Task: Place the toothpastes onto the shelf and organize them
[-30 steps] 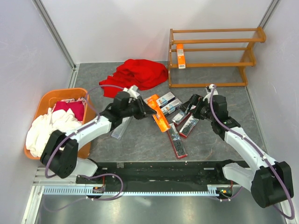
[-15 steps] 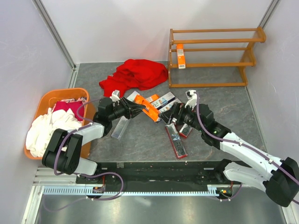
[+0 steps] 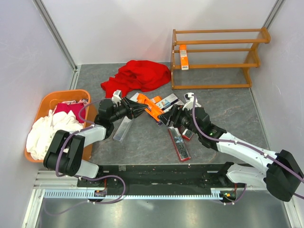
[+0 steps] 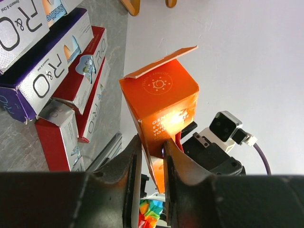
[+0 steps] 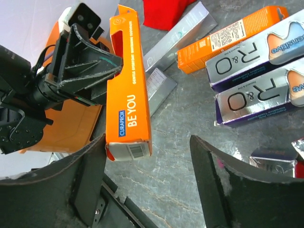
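At the table's left edge, an orange plastic basket [image 3: 57,95], smooth-walled with rounded corners, heaped with crumpled white cloth [image 3: 45,130] and a magenta piece [image 3: 71,111] toward its far side. In the far right corner, the wooden shelf [image 3: 216,41]: orange-brown, three slatted tiers, slanted side frames. On its middle tier, near the left end, one orange box [image 3: 183,57] standing upright, a white label low on its face. Just left of the shelf, a red cloth [image 3: 137,76] bunched in soft folds on the grey, stone-patterned table [image 3: 266,114].

Left gripper [image 3: 141,110] clamped narrow on an orange Curaprox box [image 5: 128,80]: a long slim carton of glossy card, held off the tabletop over the table's middle, one end flap [image 4: 161,61] lifted. Right gripper [image 5: 148,139] spread wide, its dark fingers [image 5: 90,180] either side of that carton's barcode end; touching or not, cannot tell.

Loose and flat around the table's middle, the other toothpastes:
- a second orange carton [image 5: 228,35], with fine print on a white panel
- two silver-and-purple R&O boxes [image 5: 251,54], side by side, with large lettering
- plain silver-grey boxes [image 5: 178,33], matt, beside the left arm
- red boxes [image 4: 61,137] stacked against the R&O ones
- a dark box with a red edge [image 3: 179,144], nearest the near edge
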